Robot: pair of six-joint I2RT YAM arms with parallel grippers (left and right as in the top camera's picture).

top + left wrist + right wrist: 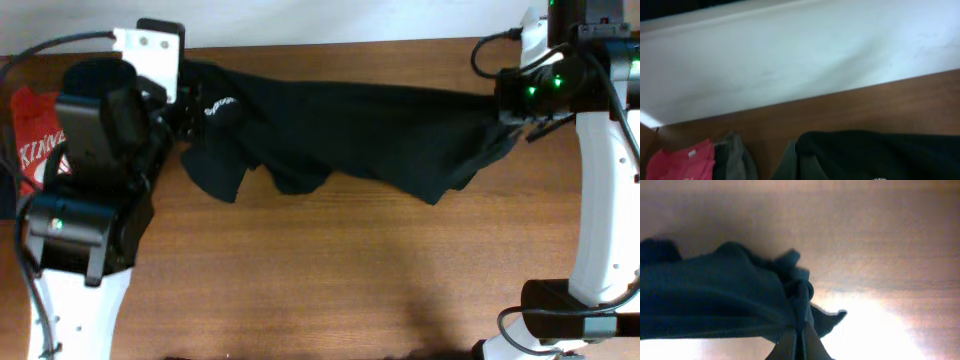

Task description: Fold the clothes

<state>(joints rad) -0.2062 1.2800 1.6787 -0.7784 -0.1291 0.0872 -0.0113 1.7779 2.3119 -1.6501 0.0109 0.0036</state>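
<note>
Table (350,270): brown wood, fills most of overhead view. Garment (360,130): black, big, strung L-to-R over the far half of the table, between both arms. Upper edge is pulled fairly straight; lower edge sags in uneven lobes, w/ a bunched flap near the L end, where a small white logo shows. Can't tell if the low lobes touch the wood.

R gripper (799,342): fingers pressed together, pinching a gathered wad at garment's R end; folds fan out from the pinch. L gripper (178,112): mostly hid under its arm in overhead, fingers unclear in wrist view. It's pressed together and, going by how the cloth runs up to it, prob. pinching the L end.

Risks, as I judge:
- Biggest: both grips hold wads, not corners, and the cloth hangs twisted. Laid down like this it'd prob. fold lopsided.
- Pulling the arms apart too hard could slip the thin R pinch, and that end drops.
- L end is near red shirt (30,130) and grey cloth (732,155); a sweep that way could drag them.
- Garment hangs near the table's far edge, so slack could slide off the back.

Surface/room: smooth wood, bright glare patch in R wrist view. Plain white wall (790,65) rises right behind the far edge.
</note>
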